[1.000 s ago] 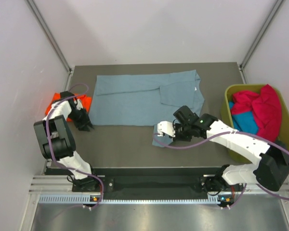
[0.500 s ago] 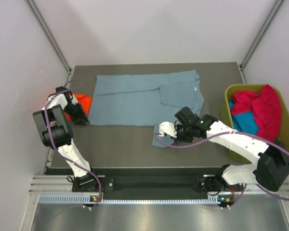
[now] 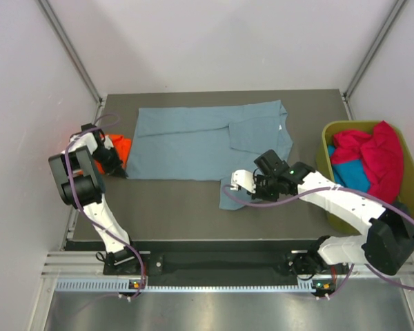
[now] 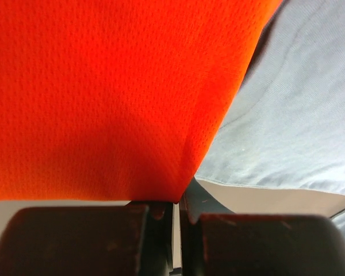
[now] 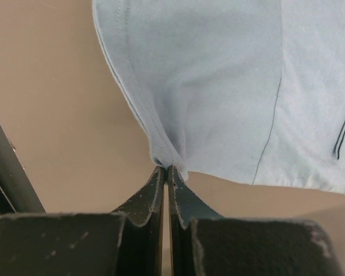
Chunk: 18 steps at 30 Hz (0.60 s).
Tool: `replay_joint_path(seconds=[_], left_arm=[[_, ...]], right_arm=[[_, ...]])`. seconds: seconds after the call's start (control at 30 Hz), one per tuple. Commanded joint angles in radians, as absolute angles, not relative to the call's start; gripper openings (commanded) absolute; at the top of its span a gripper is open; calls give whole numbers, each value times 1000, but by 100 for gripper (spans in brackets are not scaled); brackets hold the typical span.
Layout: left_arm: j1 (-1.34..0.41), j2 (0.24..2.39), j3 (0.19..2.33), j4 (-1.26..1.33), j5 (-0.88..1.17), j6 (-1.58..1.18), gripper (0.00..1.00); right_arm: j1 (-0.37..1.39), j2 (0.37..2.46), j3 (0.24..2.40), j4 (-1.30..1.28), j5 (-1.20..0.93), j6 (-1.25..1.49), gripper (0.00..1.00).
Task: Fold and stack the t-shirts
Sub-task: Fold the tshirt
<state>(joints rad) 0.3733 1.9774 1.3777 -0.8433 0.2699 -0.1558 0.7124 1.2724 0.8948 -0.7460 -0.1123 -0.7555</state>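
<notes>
On the dark table (image 3: 172,207) the grey-blue t-shirt (image 3: 186,141) lies spread out, partly folded.

We are looking at a dark, matte table (image 3: 172,207) that is carrying two garments. A grey-blue t-shirt (image 3: 186,145) is lying spread flat across the far half, with its right part folded over itself and one corner reaching down toward the near side. An orange-red t-shirt (image 3: 123,147) is sitting bunched at the left edge, just beside the first shirt's left side.
</notes>
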Motion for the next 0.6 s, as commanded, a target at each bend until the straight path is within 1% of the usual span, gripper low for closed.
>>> replay_joint_path(seconds=[0.0, 0.2, 0.37, 0.57], left_arm=[[376, 1882, 1356, -868, 333, -134, 0], [374, 1698, 1214, -877, 380, -97, 0], [376, 1586, 1186, -907, 402, -81, 0], [374, 1627, 1187, -893, 403, -84, 0]], right_arm=[[670, 1241, 913, -730, -104, -749, 0], [568, 1178, 953, -808, -129, -712, 0], [528, 1126, 1002, -830, -140, -697, 0], [517, 1141, 1008, -798, -155, -692, 0]])
